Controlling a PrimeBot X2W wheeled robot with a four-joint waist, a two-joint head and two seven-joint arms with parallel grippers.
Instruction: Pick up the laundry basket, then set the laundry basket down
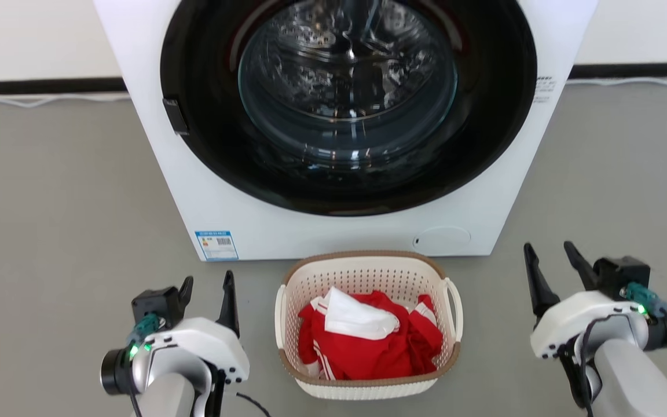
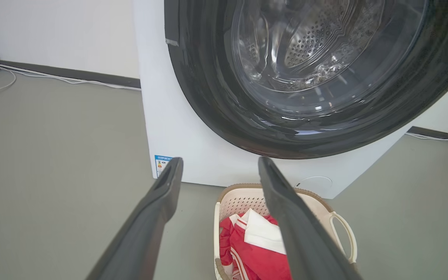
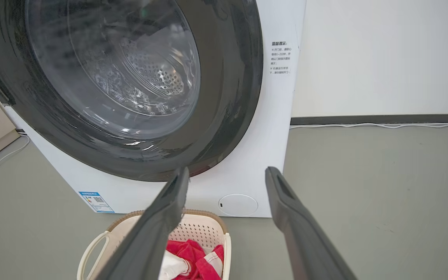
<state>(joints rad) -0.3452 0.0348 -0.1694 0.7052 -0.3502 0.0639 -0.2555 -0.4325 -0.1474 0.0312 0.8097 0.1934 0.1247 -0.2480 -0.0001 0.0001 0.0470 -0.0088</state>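
Observation:
The laundry basket (image 1: pixel 362 278) stands on the grey floor just in front of the washer, cream-white with a brown rim and white loop handles at both sides. Red and white clothes (image 1: pixel 368 336) lie inside it. My left gripper (image 1: pixel 206 285) hangs open to the basket's left, apart from it. My right gripper (image 1: pixel 550 255) is open to the basket's right, also clear of it. In the left wrist view the basket (image 2: pixel 239 200) sits below my open left gripper (image 2: pixel 220 165); in the right wrist view the basket (image 3: pixel 204 227) lies at the lower left of my open right gripper (image 3: pixel 227 175).
A white front-loading washer (image 1: pixel 322 231) with a dark round door stands directly behind the basket. Grey floor (image 1: pixel 67 220) spreads on both sides. White cables (image 1: pixel 38 99) run along the dark baseboard at the wall.

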